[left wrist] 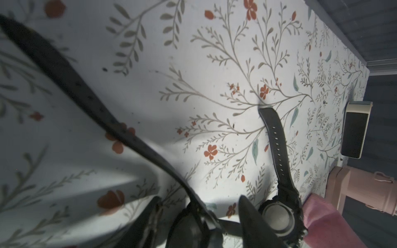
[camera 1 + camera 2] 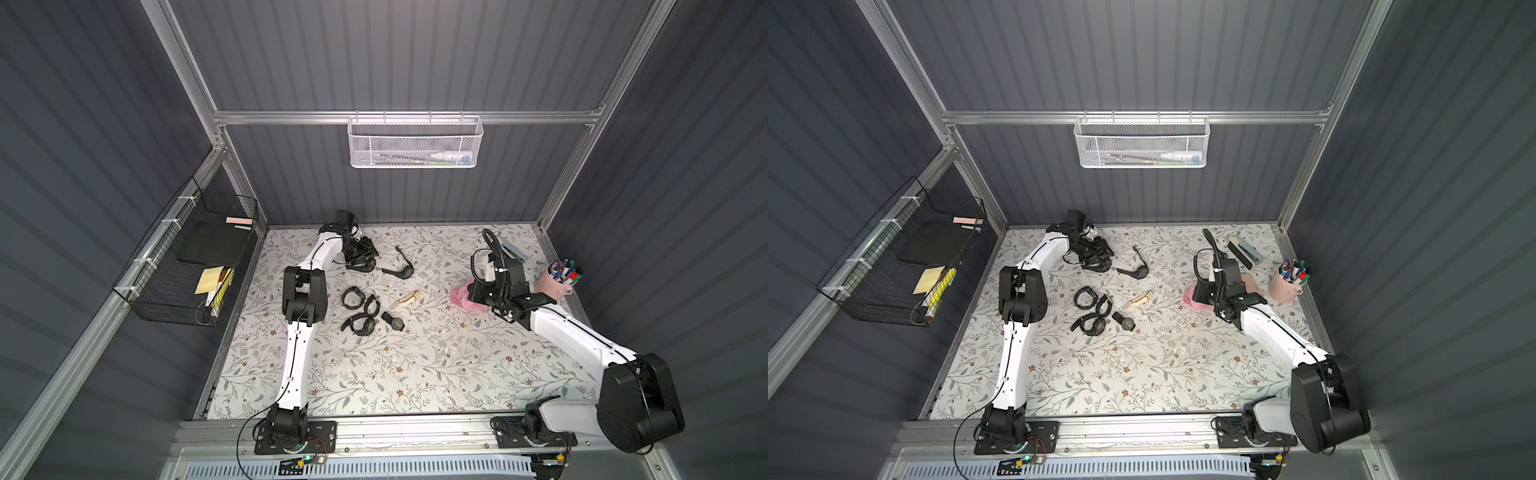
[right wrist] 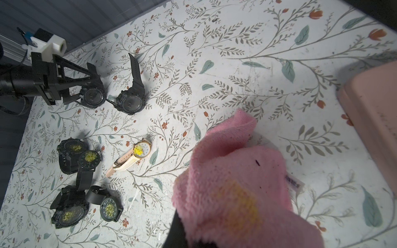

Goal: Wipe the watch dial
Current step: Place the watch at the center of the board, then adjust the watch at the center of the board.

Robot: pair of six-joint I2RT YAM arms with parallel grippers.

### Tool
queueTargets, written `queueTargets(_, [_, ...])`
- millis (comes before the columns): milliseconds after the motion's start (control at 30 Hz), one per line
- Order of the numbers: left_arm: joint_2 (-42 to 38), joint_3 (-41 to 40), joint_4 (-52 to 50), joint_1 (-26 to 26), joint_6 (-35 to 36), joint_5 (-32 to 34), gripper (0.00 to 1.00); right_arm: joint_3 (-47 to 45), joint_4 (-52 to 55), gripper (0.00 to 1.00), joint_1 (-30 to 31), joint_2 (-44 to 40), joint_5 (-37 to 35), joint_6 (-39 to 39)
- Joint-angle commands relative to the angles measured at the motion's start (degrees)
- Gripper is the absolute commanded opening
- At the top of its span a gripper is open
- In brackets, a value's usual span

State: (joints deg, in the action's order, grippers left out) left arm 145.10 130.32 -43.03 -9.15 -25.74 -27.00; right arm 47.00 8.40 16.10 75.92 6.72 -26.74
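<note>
My left gripper point(image 2: 365, 259) is low over the far left of the table, jaws open, with a black watch point(image 3: 93, 97) lying on the table between its fingers point(image 1: 253, 223); its dial looks clean. A second clean black watch point(image 3: 131, 104) lies just beside it. Several watches with yellow grime on their dials sit mid-table, among them a black one point(image 3: 89, 157) and a cream-strapped one point(image 3: 141, 149). On the right, my right gripper point(image 3: 199, 240) is shut on a pink cloth point(image 3: 236, 182) with a yellow stain, held well above the table, far from the watches.
A pink cup of pens point(image 2: 555, 282) stands right of the cloth, with a flat black-and-white block point(image 2: 513, 249) behind it. A white mesh basket point(image 2: 415, 143) hangs on the back wall. A black wire basket point(image 2: 187, 257) hangs on the left wall.
</note>
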Motion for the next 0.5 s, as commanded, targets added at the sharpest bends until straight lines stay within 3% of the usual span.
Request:
queueTargets(0, [-5.96, -2.14, 0.92, 0.45, -0.44, 2.23, 0.66, 0.10, 1.37, 0.00, -0.27, -0.11, 0.53, -0.61])
queueTargets(167, [-13.71, -9.90, 1.16, 0.45, -0.29, 4.57, 0.78, 0.63, 3.25, 0.00, -0.29, -0.57, 0.49, -0.49])
queueTargets(467, [-30.65, -29.06, 4.07, 0.47, -7.80, 11.55, 0.81, 0.37, 4.41, 0.00, -0.23, -2.30, 3.61, -0.86])
